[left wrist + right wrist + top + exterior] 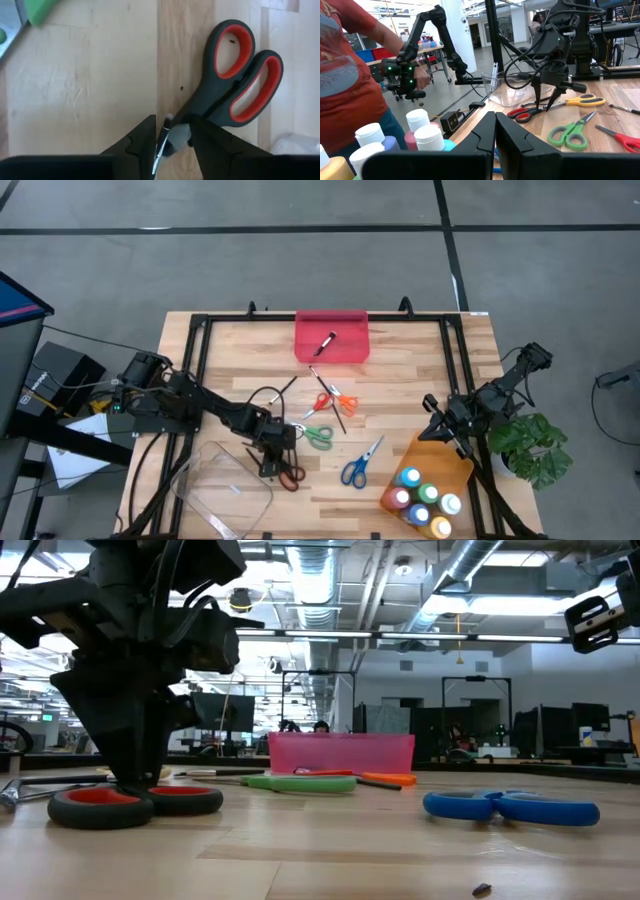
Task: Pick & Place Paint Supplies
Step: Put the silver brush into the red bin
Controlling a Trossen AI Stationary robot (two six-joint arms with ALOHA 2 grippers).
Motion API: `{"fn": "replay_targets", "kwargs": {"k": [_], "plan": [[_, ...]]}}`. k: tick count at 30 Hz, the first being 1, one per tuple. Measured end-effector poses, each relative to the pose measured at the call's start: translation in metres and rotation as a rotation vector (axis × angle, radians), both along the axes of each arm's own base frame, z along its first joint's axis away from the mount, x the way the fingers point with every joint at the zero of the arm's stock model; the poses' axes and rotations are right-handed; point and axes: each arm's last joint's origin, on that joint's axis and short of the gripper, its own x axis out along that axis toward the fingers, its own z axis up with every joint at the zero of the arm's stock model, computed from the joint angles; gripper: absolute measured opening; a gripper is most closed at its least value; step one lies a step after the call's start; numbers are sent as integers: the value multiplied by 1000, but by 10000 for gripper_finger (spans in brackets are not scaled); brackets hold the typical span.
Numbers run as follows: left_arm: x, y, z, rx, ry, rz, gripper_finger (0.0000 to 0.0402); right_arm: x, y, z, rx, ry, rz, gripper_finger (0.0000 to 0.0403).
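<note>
A light wooden table (400,370) with a black metal frame stands on a grey floor crossed by dark lines. Beyond it the low view shows a big open workshop w/ exposed ceiling ducts, strip lights, desks and monitors. In the right wrist view a person in a red shirt (345,75) stands beside the table, near another robot arm on a bench.

The left gripper (268,465) is down at the table top near the front edge, left of centre. Its fingers (142,145) are partly open and straddle the blades of the black-and-red scissors (235,75), which lie flat on the wood; whether the pads actually touch the blades is hard to tell. A clear tray (225,485) sits just beside it at the front left.

The right gripper (445,430) hovers over the right side, jaws closed, holding nothing. Below it an orange tray (440,455) at the front right corner holds white-capped paint bottles (425,500).

A red tray (345,345) at the middle of the back edge holds one dark brush (326,342). Mid-table lie green scissors (318,436), orange scissors (335,400), blue scissors (358,465) and more thin brushes (325,392). A green plant (535,445) sits off the right edge.
</note>
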Motion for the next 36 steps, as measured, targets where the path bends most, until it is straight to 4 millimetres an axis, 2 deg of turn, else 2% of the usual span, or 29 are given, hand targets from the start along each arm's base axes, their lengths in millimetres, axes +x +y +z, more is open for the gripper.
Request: {"fn": "replay_targets", "kwargs": {"k": [11, 22, 29, 33, 36], "plan": [[4, 7, 1, -45, -7, 24, 6, 0, 0, 0, 0, 0, 0, 9], [5, 7, 3, -55, -9, 52, 1, 0, 0, 0, 0, 0, 0, 9], [13, 10, 26, -89, -84, 106, 1, 0, 0, 0, 0, 0, 0, 9], [13, 21, 44, -116, -145, 179, 0, 0, 0, 0, 0, -1, 0, 9], [11, 33, 65, -134, -234, 255, 0, 0, 0, 0, 0, 1, 0, 8]]}}
